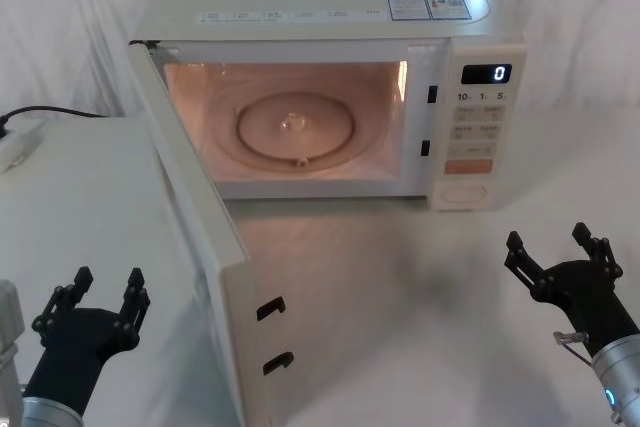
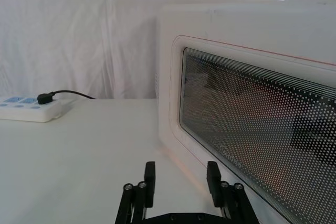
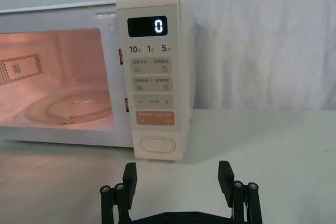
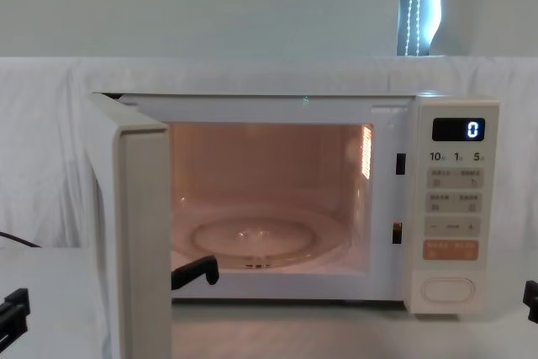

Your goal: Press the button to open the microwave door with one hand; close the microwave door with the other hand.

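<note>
The microwave door [image 1: 200, 247] stands swung wide open toward me, hinged at the oven's left; its lit cavity with the glass turntable [image 1: 295, 129] shows. In the left wrist view the door's mesh window [image 2: 262, 129] faces my left gripper [image 2: 181, 178], which is open and close beside the door's outer face. My left gripper [image 1: 95, 297] sits low at the front left. The oval cream button [image 1: 464, 192] sits at the bottom of the control panel. My right gripper [image 1: 560, 252] is open, in front of the panel and well short of the button [image 3: 156, 144].
A white power strip [image 2: 29, 109] with a black plug and cable lies on the table at the far left. The white cloth-covered table [image 1: 400, 317] spreads in front of the oven. The display [image 1: 486, 74] reads 0.
</note>
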Available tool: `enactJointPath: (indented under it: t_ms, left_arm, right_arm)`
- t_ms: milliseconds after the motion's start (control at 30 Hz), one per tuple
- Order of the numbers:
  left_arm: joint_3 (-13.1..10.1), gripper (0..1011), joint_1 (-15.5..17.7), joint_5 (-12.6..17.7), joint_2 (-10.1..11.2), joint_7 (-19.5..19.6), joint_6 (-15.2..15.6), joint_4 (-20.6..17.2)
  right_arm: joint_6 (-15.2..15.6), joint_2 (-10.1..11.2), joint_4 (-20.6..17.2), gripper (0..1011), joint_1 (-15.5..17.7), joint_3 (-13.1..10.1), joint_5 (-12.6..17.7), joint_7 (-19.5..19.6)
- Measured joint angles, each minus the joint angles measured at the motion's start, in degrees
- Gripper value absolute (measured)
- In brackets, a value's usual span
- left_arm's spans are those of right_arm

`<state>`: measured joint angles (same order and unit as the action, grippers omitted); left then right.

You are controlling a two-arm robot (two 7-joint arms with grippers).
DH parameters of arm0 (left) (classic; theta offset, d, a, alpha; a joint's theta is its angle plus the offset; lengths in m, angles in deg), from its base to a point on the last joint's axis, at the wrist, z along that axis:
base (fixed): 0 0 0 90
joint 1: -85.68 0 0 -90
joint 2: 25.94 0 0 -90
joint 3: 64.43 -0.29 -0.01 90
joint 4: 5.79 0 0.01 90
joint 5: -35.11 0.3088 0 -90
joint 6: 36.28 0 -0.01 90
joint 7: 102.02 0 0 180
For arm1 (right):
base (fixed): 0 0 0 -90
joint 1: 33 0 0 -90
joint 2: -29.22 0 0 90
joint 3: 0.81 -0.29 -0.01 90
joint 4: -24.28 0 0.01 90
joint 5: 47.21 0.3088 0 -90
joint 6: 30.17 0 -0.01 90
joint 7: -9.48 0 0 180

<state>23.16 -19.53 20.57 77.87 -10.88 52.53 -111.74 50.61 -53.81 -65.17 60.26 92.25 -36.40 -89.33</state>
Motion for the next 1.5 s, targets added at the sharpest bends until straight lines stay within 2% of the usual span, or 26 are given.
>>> enactJointPath:
  t_ms: [67, 100, 233, 300, 333, 400, 433, 667, 1100, 1367, 1500]
  left_arm:
    - [0.0, 605, 0.0, 0.0, 0.0, 0.0, 0.0, 0.0]
    - [0.0, 544, 0.0, 0.0, 0.0, 0.0, 0.0, 0.0]
    - [0.0, 418, 0.0, 0.0, 0.0, 0.0, 0.0, 0.0]
    - [0.0, 383, 0.0, 0.0, 0.0, 0.0, 0.0, 0.0]
    - [0.0, 312, 0.0, 0.0, 0.0, 0.0, 0.0, 0.0]
    - [0.0, 250, 0.0, 0.0, 0.0, 0.0, 0.0, 0.0]
    - [0.0, 250, 0.0, 0.0, 0.0, 0.0, 0.0, 0.0]
    - [0.0, 4, 0.0, 0.0, 0.0, 0.0, 0.0, 0.0]
    - [0.12, 0, -0.03, 0.01, -0.04, 0.21, 0.03, -0.01]
    - [1.89, 0, -0.59, -1.73, -0.2, 3.25, 1.84, -2.17]
    - [2.92, 0, -1.41, -2.95, 0.79, 5.88, 3.86, -5.05]
  right_arm:
    - [0.0, 0.0, 0.0, 1002, 0.0, 0.0, 0.0, 0.0]
    - [0.0, 0.0, 0.0, 1002, 0.0, 0.0, 0.0, 0.0]
    - [0.0, 0.0, 0.0, 1002, 0.0, 0.0, 0.0, 0.0]
    - [0.0, 0.0, 0.0, 1002, 0.0, 0.0, 0.0, 0.0]
    - [0.0, 0.0, 0.0, 1002, 0.0, 0.0, 0.0, 0.0]
    - [0.0, 0.0, 0.0, 1002, 0.0, 0.0, 0.0, 0.0]
    - [0.0, 0.0, 0.0, 1002, 0.0, 0.0, 0.0, 0.0]
    - [0.0, 0.0, 0.0, 1002, 0.0, 0.0, 0.0, 0.0]
    - [0.0, 0.0, 0.0, 1002, 0.0, 0.0, 0.0, 0.0]
    - [0.0, 0.0, 0.0, 1002, 0.0, 0.0, 0.0, 0.0]
    - [0.0, 0.0, 0.0, 1002, 0.0, 0.0, 0.0, 0.0]
